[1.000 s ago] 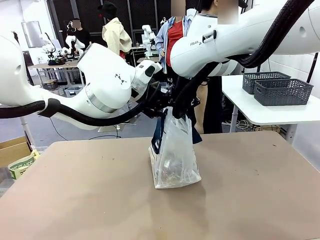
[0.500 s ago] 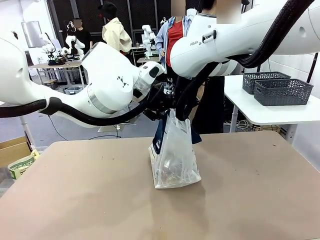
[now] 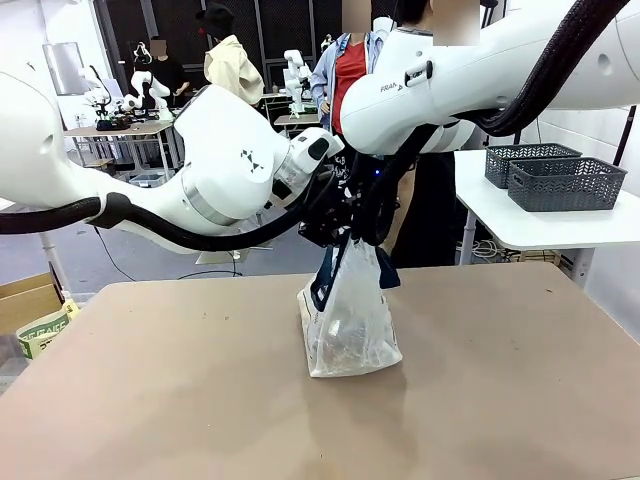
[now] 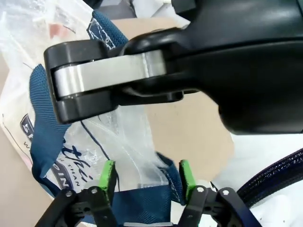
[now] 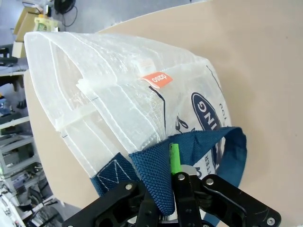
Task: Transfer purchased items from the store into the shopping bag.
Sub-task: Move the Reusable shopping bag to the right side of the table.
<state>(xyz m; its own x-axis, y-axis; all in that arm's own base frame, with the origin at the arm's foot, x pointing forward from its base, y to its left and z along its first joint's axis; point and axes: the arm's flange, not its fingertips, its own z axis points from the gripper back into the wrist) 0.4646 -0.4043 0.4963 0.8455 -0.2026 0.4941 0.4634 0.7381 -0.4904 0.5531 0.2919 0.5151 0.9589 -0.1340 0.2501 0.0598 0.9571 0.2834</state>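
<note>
table (image 3: 150, 400): shopping bag (image 3: 352, 325) upright midway between side edges, nearer the far edge. purchased items (image 3: 345, 348) a dim lump at its bottom. translucent whitish plastic, navy straps (image 5: 151, 172), navy patch. right gripper (image 5: 170, 160) pinches one strap. left gripper (image 4: 147, 166) pads part-spread astride another, grip unclear. lattice baskets (image 3: 560, 180) beyond, right.

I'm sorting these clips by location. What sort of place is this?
Likely a robotics lab staged as a shop, not a real store: the shopping bag stands on a tan table, with grey lattice baskets on a white side table.
</note>
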